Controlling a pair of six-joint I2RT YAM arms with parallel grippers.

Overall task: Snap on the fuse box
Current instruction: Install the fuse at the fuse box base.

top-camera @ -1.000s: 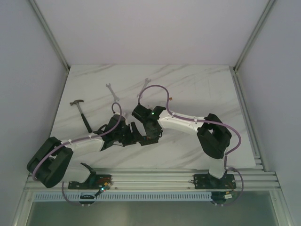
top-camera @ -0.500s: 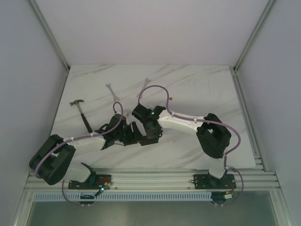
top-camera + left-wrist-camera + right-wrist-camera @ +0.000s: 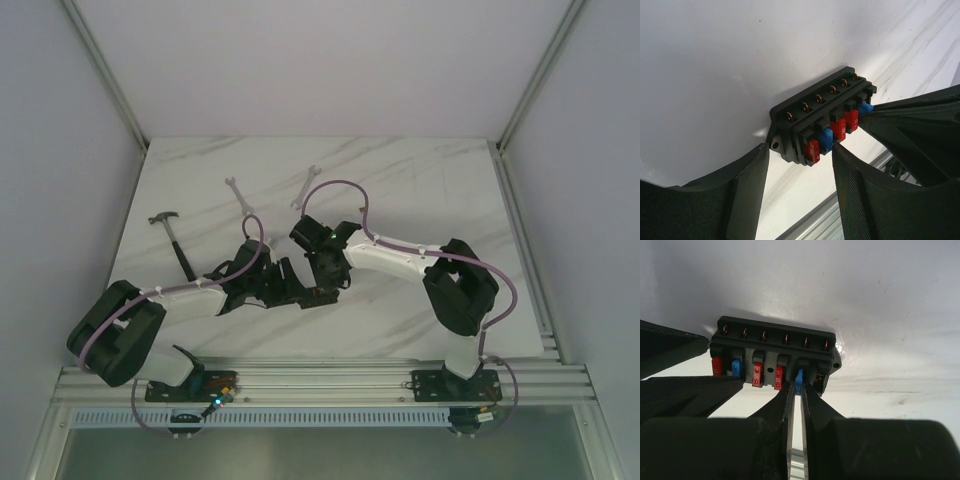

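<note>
The fuse box point(image 3: 817, 117) is a black box standing on its side on the white marble table, with red and blue fuses in a row. It also shows in the right wrist view point(image 3: 772, 347). My left gripper point(image 3: 801, 147) is closing around the box's end, one finger on the back and one on the fuse side. My right gripper point(image 3: 799, 387) is shut on a blue fuse point(image 3: 799, 376) sitting in the fifth slot; the sixth slot is empty. In the top view both grippers, left point(image 3: 288, 285) and right point(image 3: 322, 288), meet and partly hide the box. No clear cover shows.
A hammer point(image 3: 176, 241) lies at the left of the table. Two wrenches point(image 3: 238, 193) point(image 3: 306, 185) lie behind the grippers. An aluminium rail point(image 3: 330, 375) runs along the near edge, close below the box.
The right wrist has shifted slightly right and back. The left arm has stretched a little further toward the box. The box has stayed in place.
</note>
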